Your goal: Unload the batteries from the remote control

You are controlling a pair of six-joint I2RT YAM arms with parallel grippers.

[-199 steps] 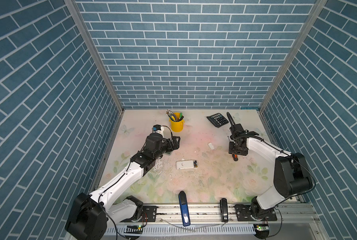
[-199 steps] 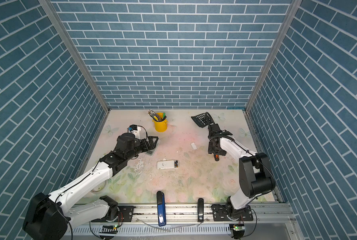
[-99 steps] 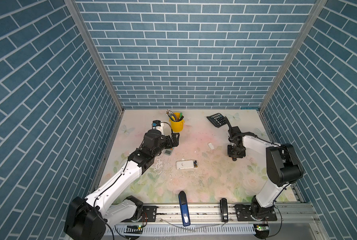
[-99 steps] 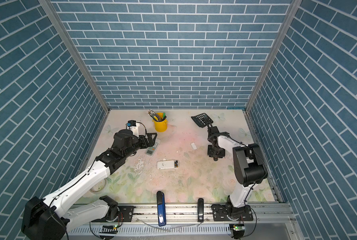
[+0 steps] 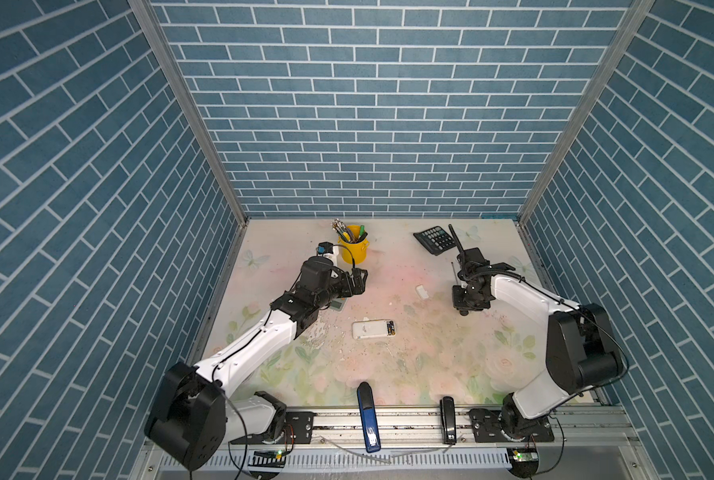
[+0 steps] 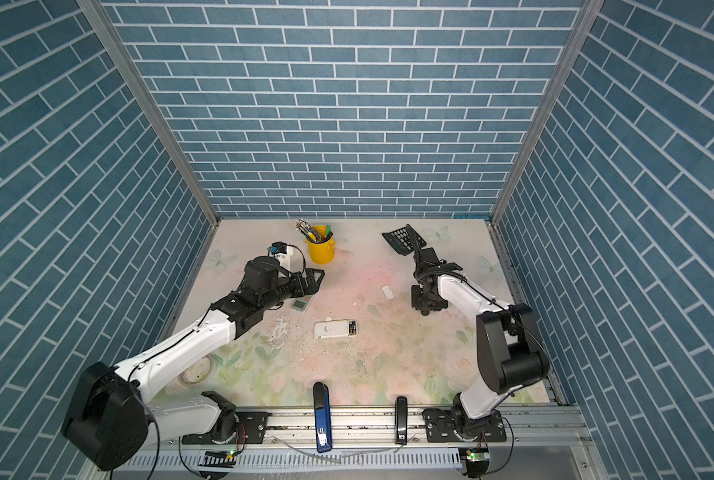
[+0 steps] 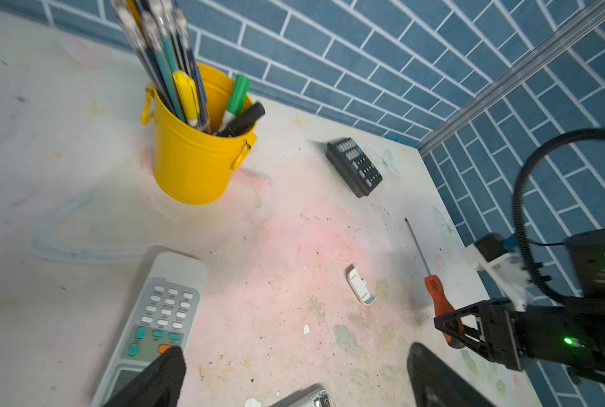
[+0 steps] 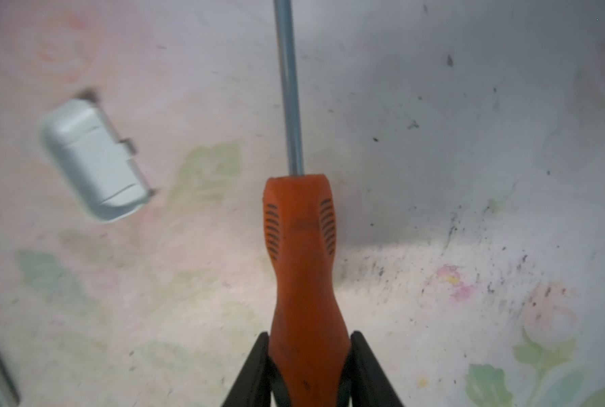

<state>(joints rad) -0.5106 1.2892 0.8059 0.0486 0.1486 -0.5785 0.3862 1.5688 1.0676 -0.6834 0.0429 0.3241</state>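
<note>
Gripping ribbed orange screwdriver (image 8: 302,267) handle, seemingly: right claw (image 8: 309,338) | left claw (image 7: 295,352) spread wide by white remote (image 7: 167,310)

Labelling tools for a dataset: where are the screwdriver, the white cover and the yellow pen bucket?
screwdriver (image 8: 304,267): right wrist view, orange handle.
white cover (image 8: 93,158): right wrist view, its middle.
yellow pen bucket (image 7: 191,169): left wrist view, side wall.

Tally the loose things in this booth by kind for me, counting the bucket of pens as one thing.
Remote controls: 2
Staplers: 2
White battery cover: 1
Screwdriver: 1
Calculator: 1
Yellow pen bucket: 1
Total: 8
</note>
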